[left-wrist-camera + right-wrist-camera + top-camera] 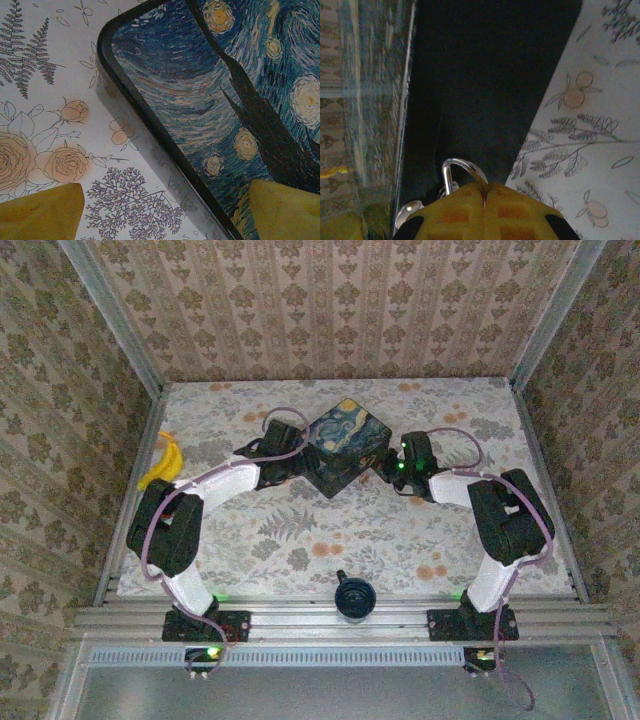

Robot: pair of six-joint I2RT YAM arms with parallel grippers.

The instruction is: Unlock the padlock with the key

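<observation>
The dark blue swirly-sky box (345,445) sits in the middle of the floral table (300,530). My left gripper (300,455) is at its left side. In the left wrist view that gripper (165,207) is open, one yellow finger (42,212) over the cloth and the other over the box lid (200,80), straddling its black edge. My right gripper (392,466) is at the box's right side. Its yellow pads are pressed together (485,192). The padlock's silver shackle (462,167) arches out just past them against the dark box wall (490,75), one leg running into the seam. The padlock body and the key are hidden.
A yellow object (165,462) lies at the table's left edge. A dark mug stands at the near rail between the arm bases. Patterned walls with metal rails close in the left, back and right. A shiny round metal piece (410,210) sits beside the shackle.
</observation>
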